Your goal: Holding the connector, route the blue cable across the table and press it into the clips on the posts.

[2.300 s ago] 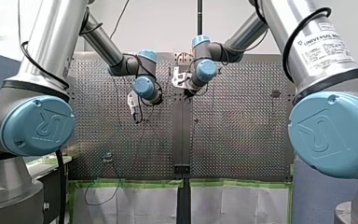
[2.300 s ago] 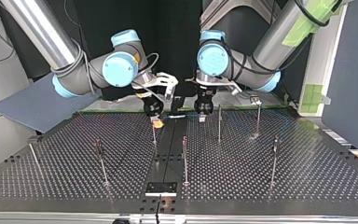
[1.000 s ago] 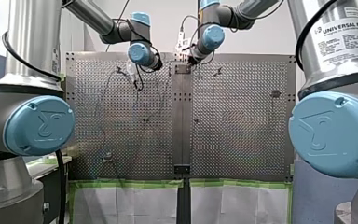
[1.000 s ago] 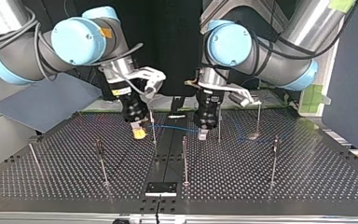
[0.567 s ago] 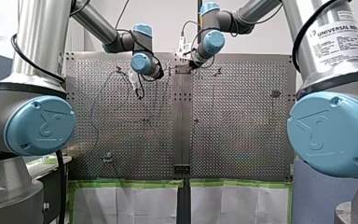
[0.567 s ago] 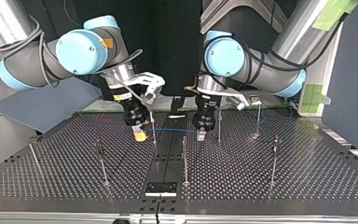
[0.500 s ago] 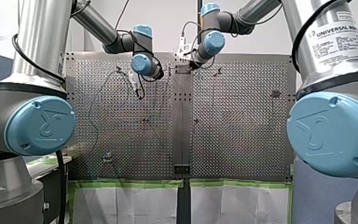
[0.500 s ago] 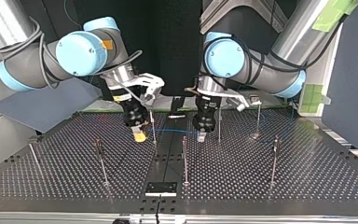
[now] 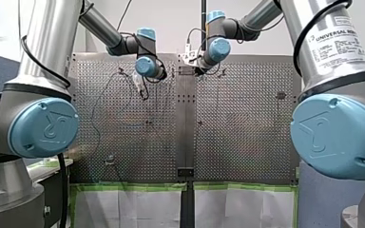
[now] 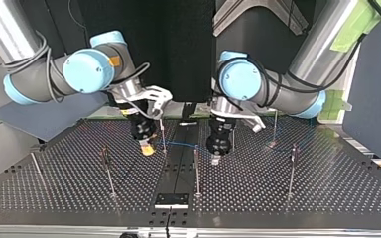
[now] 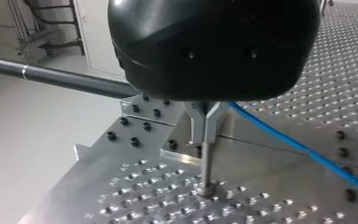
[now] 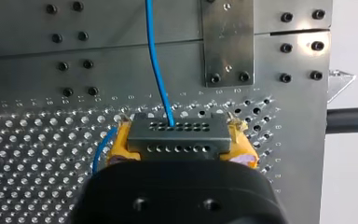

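Note:
My right gripper point(image 12: 179, 151) with yellow pads is shut on the grey connector point(image 12: 177, 135); the blue cable point(image 12: 157, 65) leaves the connector's far face. In the top view my right gripper point(image 10: 146, 148) hangs low beside a post point(image 10: 162, 136). From it the blue cable point(image 10: 181, 144) runs past the top of the middle post point(image 10: 196, 171) to my left gripper point(image 10: 217, 157). My left gripper's metal fingers point(image 11: 206, 121) are pressed together, and the blue cable point(image 11: 298, 147) comes out from beside them. A thin post point(image 11: 206, 168) stands right under them.
Several thin posts stand on the perforated table point(image 10: 327, 193), among them ones at the top view's right point(image 10: 291, 168) and left point(image 10: 108, 171). In the front view the cable hangs in a loose loop point(image 9: 97, 104) over the left half. A black plate point(image 10: 171, 200) sits at the near edge.
Both grippers have sunk toward the table and come a little nearer the top view's camera, carrying the connector and cable along. Both grips are unchanged.

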